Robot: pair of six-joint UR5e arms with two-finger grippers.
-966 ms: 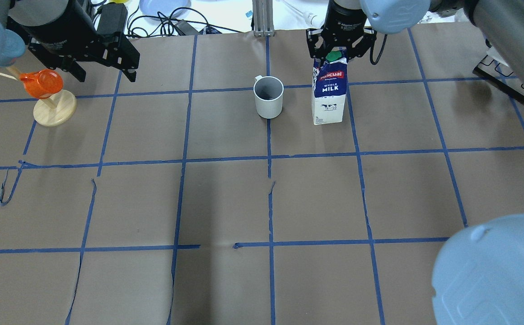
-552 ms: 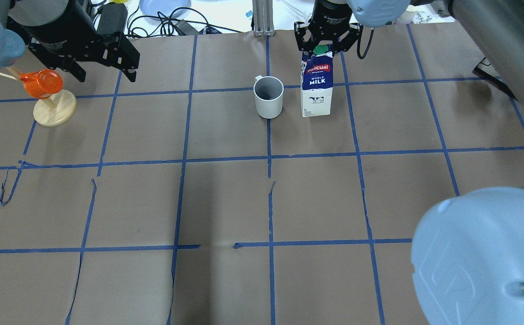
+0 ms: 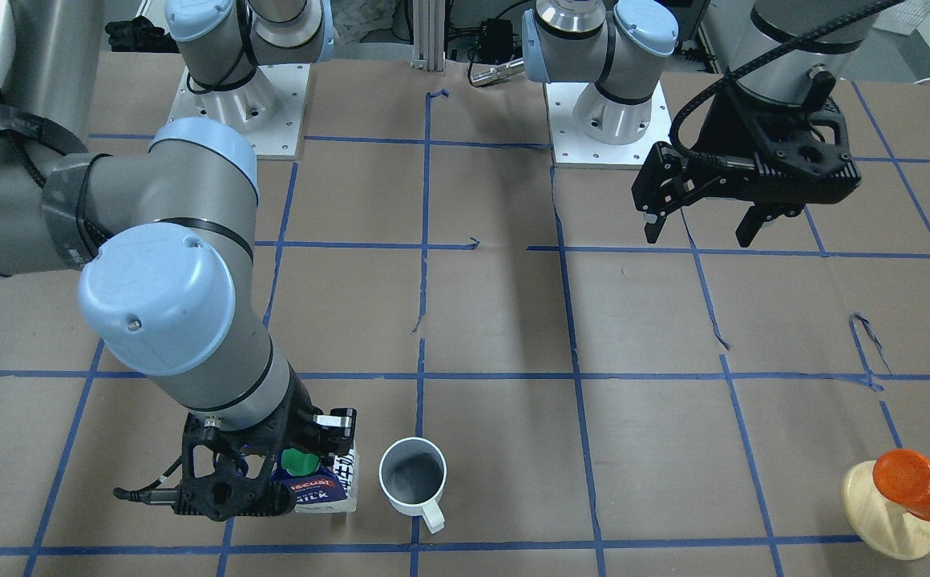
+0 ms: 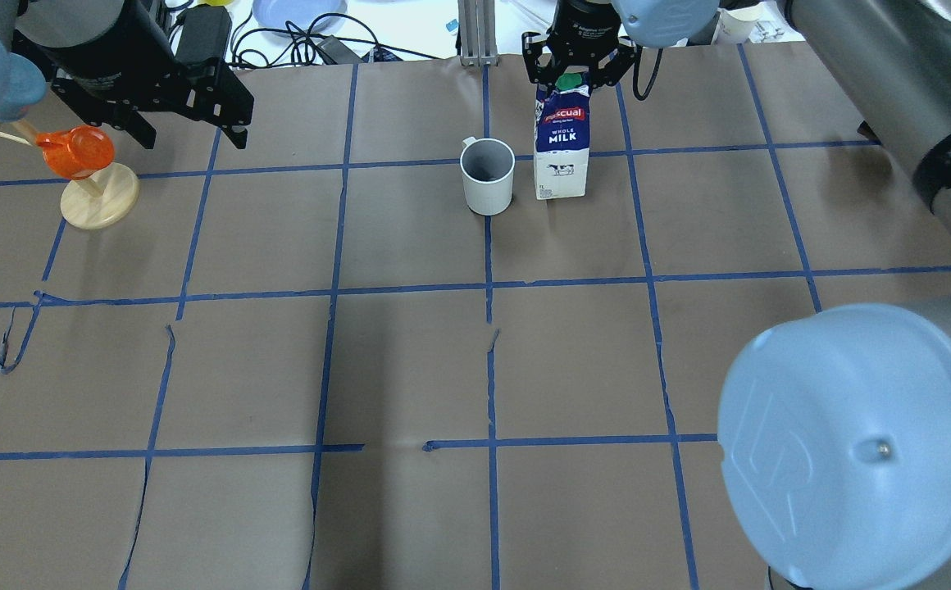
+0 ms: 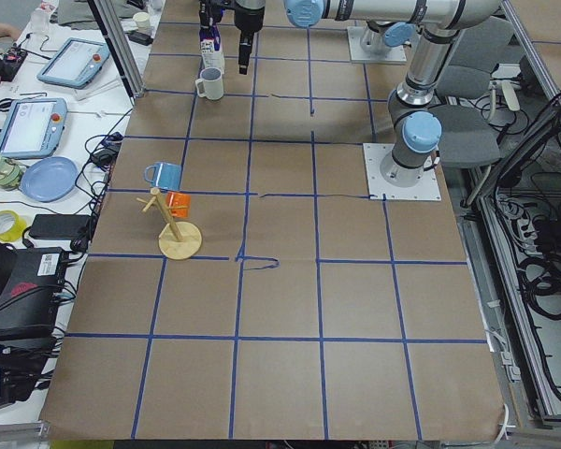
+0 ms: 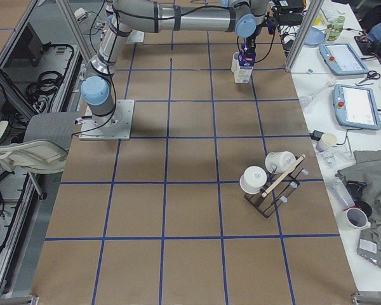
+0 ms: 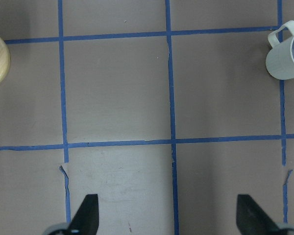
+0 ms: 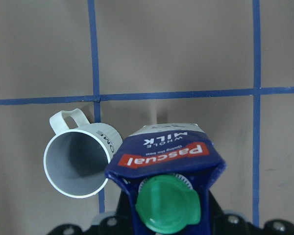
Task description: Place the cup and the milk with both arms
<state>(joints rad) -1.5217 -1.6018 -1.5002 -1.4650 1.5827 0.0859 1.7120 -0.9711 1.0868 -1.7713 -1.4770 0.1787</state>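
Observation:
The white cup [image 4: 488, 176] stands upright on the brown paper near the far middle, its handle pointing away from the robot. The milk carton [image 4: 561, 147] stands upright just right of it, close beside it. My right gripper [image 4: 572, 82] is shut on the carton's gable top at the green cap [image 8: 166, 203]. I cannot tell whether the carton's base touches the table. In the front-facing view the carton [image 3: 329, 485], cup [image 3: 411, 478] and right gripper [image 3: 298, 463] sit at the bottom. My left gripper [image 4: 191, 135] is open and empty, hovering far left of the cup; its wrist view shows the cup [image 7: 286, 58].
An orange cup on a pale wooden stand [image 4: 86, 164] sits at the far left, just below the left gripper. A black rack with white mugs [image 6: 270, 181] stands at the robot's right end. Cables and a blue plate [image 4: 299, 12] lie beyond the far edge.
My right gripper has carried the milk carton left and farther away, bringing it close beside the cup. The left arm and the cup have not moved.

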